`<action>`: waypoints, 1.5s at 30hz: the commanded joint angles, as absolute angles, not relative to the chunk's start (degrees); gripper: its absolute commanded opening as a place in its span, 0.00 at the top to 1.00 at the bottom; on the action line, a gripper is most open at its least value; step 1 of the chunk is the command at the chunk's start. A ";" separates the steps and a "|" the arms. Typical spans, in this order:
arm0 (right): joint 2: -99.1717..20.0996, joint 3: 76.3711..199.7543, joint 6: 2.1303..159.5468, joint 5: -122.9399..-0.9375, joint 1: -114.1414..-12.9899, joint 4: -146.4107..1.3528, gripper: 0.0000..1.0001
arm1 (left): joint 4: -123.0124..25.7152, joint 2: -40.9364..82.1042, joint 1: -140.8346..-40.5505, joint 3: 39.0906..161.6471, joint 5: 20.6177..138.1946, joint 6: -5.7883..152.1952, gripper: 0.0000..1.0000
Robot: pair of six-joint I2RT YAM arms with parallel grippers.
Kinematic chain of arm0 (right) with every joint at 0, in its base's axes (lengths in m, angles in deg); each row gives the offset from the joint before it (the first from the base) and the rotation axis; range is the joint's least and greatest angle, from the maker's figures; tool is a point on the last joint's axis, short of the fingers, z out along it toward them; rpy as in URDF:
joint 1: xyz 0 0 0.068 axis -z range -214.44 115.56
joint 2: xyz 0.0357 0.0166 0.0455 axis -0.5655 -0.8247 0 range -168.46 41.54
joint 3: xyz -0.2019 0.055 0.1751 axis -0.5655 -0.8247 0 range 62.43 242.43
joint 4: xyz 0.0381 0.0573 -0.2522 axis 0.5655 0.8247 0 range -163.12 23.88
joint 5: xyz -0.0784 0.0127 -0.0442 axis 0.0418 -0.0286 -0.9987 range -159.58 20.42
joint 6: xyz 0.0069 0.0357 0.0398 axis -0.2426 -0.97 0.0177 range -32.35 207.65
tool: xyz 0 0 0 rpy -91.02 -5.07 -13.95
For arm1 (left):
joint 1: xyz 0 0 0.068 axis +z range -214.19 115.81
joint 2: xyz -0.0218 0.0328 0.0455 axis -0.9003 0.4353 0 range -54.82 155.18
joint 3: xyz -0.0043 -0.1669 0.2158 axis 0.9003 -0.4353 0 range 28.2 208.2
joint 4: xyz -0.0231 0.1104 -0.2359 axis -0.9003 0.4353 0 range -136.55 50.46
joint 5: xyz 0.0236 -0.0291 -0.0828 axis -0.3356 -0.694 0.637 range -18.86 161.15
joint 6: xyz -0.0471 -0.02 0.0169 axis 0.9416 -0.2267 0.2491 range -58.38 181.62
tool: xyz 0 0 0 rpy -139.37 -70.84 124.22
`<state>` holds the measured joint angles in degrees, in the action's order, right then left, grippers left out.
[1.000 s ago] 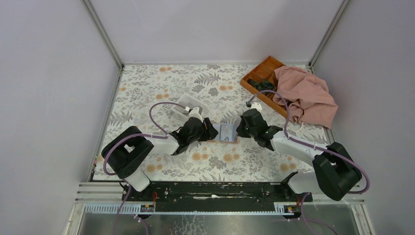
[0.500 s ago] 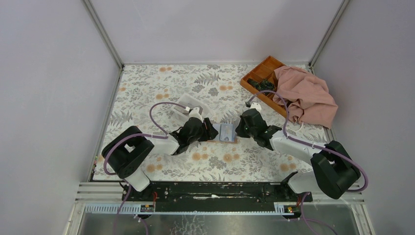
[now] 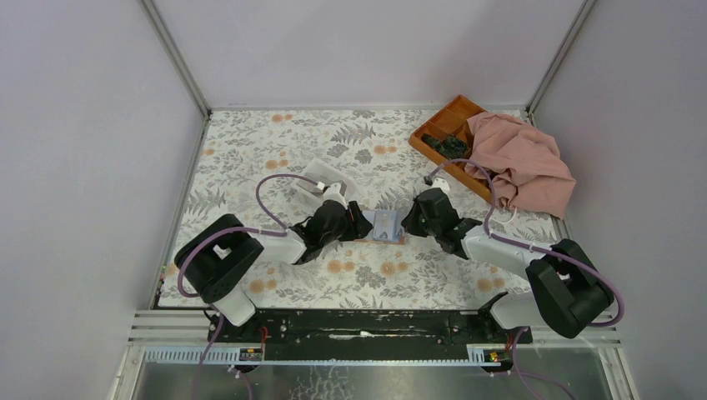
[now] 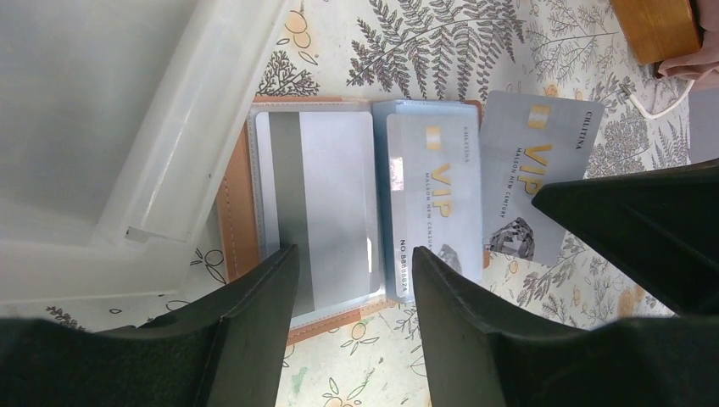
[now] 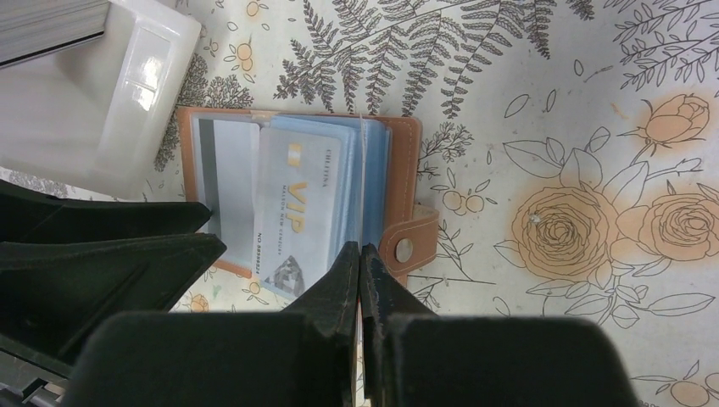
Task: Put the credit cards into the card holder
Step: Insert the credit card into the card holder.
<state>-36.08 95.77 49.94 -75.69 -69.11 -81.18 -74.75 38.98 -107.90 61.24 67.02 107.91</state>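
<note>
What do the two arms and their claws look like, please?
The left arm and right arm have chunky black joint housings joined by white links; a purple cable loops along each. The left claw and right claw have matte black, wedge-shaped fingers. No markings show.

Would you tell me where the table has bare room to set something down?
Free: the far strip between the white box and the orange tray; the near strip between the card holder and the table edge. Crowded: around the card holder, and the far right corner with the pink cloth.
</note>
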 commanded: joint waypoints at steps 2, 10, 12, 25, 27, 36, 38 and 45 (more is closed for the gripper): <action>-34.66 94.20 47.84 -73.38 -68.37 -84.38 1.00 | -74.41 40.45 -108.41 60.64 66.03 106.80 0.41; -31.90 94.83 47.38 -71.99 -68.39 -84.73 1.00 | -74.30 40.54 -108.46 60.28 65.73 106.71 0.41; -31.52 95.20 47.36 -71.42 -68.41 -84.56 1.00 | -74.32 40.71 -108.40 60.20 65.78 106.79 0.42; -32.77 96.93 46.65 -68.51 -68.41 -86.16 1.00 | -74.00 39.92 -108.45 59.50 65.28 107.28 0.43; -33.16 97.53 46.48 -67.86 -68.52 -86.50 1.00 | -73.95 39.46 -108.46 59.25 65.26 107.40 0.42; -36.98 100.78 46.19 -67.58 -70.89 -87.26 1.00 | -73.24 37.75 -108.47 58.21 64.67 107.90 0.43; -38.00 101.52 46.02 -67.72 -71.52 -87.49 1.00 | -72.32 35.94 -108.41 57.73 63.70 108.23 0.43; -42.55 104.63 46.02 -68.88 -74.39 -87.93 1.00 | -67.95 26.34 -108.45 55.07 58.32 108.95 0.43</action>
<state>-40.82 100.86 46.57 -68.43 -72.57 -85.46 -70.93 31.61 -108.09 56.54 63.35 108.58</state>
